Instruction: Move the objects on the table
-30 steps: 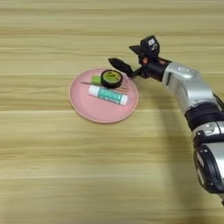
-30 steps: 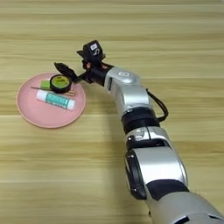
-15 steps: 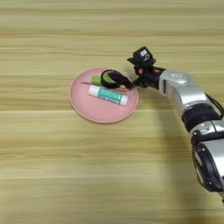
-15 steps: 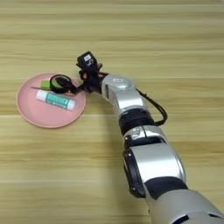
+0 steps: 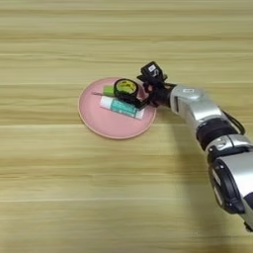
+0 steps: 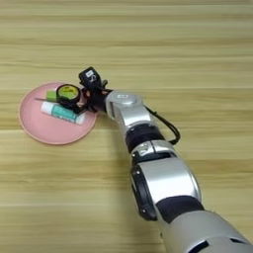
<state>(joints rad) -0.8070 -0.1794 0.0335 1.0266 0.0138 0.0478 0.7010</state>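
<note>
item: pink plate [image 5: 111, 129], table [image 5: 59, 197] centre-left. contents: tape roll [image 5: 125, 89] at plate's 1 o'clock; green block [image 5: 107, 90] at 11; screwdriver [image 5: 99, 94] thin, beside block, axis 9–3; glue stick [image 5: 121, 106] mid-plate, long axis 10–4.
right gripper [image 5: 140, 95]: i read black fingers straddling tape roll, touching it; not pinched, jaws open. arm enters from 4 o'clock; tape lies at gripper's 9. i judge tape next to move.

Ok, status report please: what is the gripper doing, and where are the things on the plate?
Right gripper at the tape roll, fingers around it. Tape roll, glue stick, green block and screwdriver all on the pink plate. Nothing in the way.
</note>
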